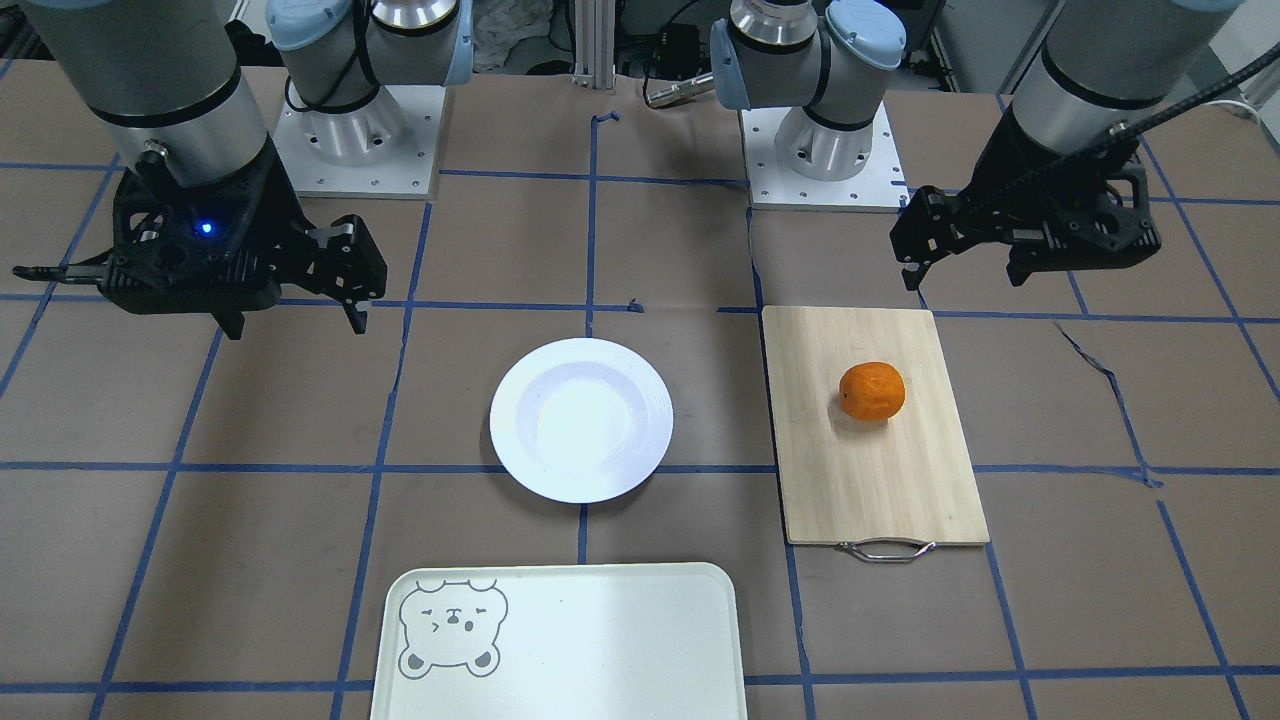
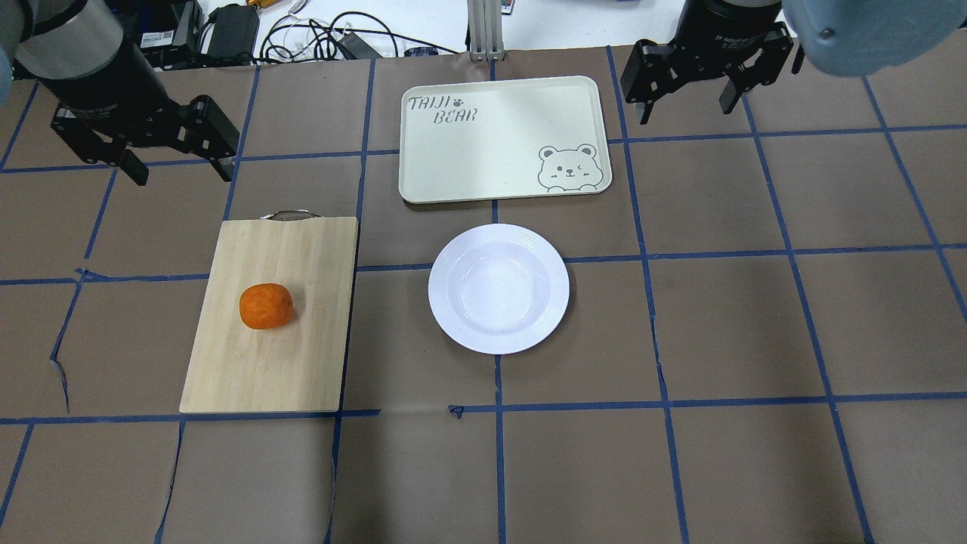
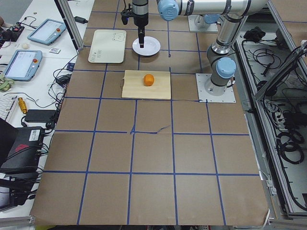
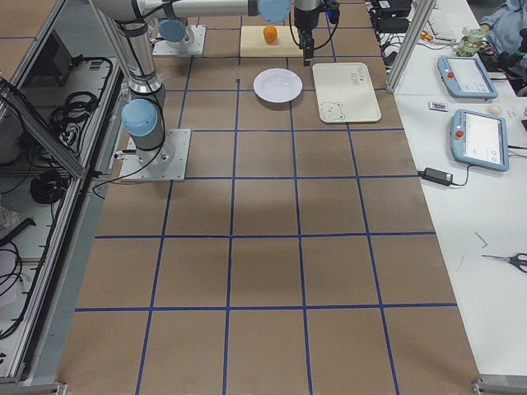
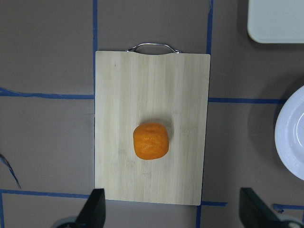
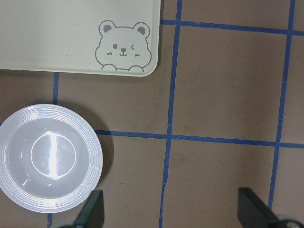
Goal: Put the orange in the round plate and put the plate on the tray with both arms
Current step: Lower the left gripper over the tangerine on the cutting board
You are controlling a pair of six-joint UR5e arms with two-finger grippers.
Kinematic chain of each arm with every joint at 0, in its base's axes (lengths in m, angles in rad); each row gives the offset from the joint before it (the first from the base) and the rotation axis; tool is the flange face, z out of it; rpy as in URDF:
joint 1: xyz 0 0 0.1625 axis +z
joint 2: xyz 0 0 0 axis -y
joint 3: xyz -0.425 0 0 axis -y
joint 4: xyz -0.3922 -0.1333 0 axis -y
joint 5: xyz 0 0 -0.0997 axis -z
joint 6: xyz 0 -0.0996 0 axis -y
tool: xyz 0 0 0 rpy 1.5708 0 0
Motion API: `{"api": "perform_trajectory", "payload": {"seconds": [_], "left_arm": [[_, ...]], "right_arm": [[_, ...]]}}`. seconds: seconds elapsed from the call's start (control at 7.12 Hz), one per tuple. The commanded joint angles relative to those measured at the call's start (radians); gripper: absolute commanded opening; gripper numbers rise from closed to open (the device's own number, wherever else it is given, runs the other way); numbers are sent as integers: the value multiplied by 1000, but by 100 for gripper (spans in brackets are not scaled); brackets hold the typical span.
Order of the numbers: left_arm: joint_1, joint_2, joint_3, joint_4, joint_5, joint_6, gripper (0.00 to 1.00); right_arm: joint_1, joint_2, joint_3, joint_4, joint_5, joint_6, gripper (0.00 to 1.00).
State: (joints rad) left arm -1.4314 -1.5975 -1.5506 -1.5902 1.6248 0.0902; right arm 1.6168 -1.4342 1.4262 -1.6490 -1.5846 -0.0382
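The orange (image 2: 266, 306) lies in the middle of a bamboo cutting board (image 2: 272, 370), and the left wrist view looks straight down on the orange (image 5: 151, 141). The empty white round plate (image 2: 498, 288) sits at the table's centre, beside the board. Just beyond the plate lies the empty pale tray (image 2: 502, 140) with its bear face. My left gripper (image 2: 183, 175) hangs open, high above the table, over the board. My right gripper (image 2: 687, 112) is open too, raised off the tray's right end. In the right wrist view the plate (image 6: 50, 164) and the tray (image 6: 71, 33) both show.
The brown table surface is marked in squares with blue tape (image 2: 650, 257). The board's metal handle (image 2: 287, 214) points away from the robot. Cables and boxes (image 2: 317, 34) lie past the table's far edge. Both arm bases (image 1: 825, 150) stand at the robot's side of the table.
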Motion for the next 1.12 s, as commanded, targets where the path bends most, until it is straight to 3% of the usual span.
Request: {"api": "perform_trajectory", "payload": {"seconds": [0.0, 0.42, 0.98], "left_arm": [[69, -48, -89, 86, -17, 26, 100], [140, -149, -268, 300, -69, 108, 100], [140, -277, -298, 334, -72, 102, 100]], "right_arm": [[0, 0, 0, 0, 0, 0, 100], [0, 0, 0, 0, 0, 0, 100], [0, 0, 2, 2, 0, -2, 100]]}}
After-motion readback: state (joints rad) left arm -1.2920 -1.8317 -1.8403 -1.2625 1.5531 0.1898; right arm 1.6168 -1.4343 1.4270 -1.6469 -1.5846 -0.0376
